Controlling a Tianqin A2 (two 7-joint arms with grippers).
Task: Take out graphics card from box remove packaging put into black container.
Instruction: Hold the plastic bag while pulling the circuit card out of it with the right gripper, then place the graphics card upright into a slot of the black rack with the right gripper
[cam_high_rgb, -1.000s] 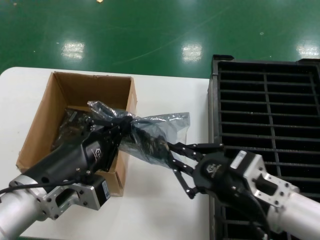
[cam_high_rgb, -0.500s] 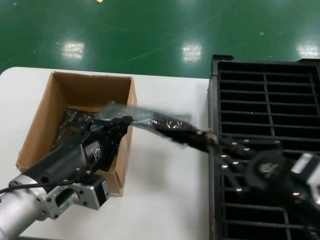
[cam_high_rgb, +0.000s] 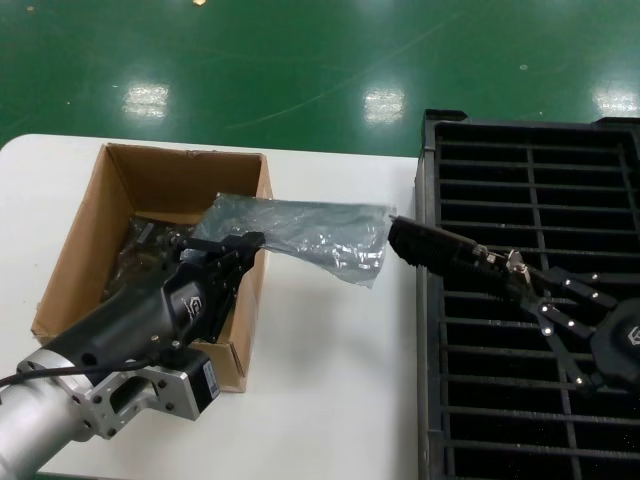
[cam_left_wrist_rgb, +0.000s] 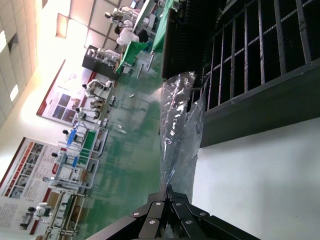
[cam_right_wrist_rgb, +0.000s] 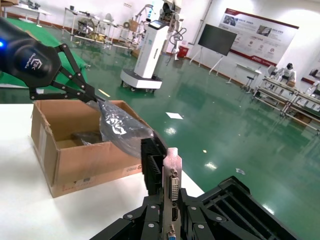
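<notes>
The dark graphics card (cam_high_rgb: 440, 252) hangs bare over the left edge of the black container (cam_high_rgb: 530, 180). My right gripper (cam_high_rgb: 512, 268) is shut on its silver bracket end (cam_right_wrist_rgb: 171, 187). The packaging (cam_high_rgb: 300, 232), a crinkled translucent bag, stretches from the box (cam_high_rgb: 85, 230) toward the card, its open mouth just short of the card's tip. My left gripper (cam_high_rgb: 243, 243) is shut on the bag's near end, above the box's right wall. In the left wrist view the bag (cam_left_wrist_rgb: 177, 130) rises from the shut left gripper (cam_left_wrist_rgb: 168, 188). The right wrist view shows the box (cam_right_wrist_rgb: 75, 150) and bag (cam_right_wrist_rgb: 122, 130) behind the card.
More dark bagged items (cam_high_rgb: 135, 255) lie inside the box. White table (cam_high_rgb: 330, 400) lies between the box and the container. The container's ribbed slots (cam_right_wrist_rgb: 240, 205) sit directly under my right gripper. Green floor lies beyond the table's far edge.
My right gripper has pulled the card rightward out of the bag and over the container. The bag has stayed in my left gripper and now hangs without the card.
</notes>
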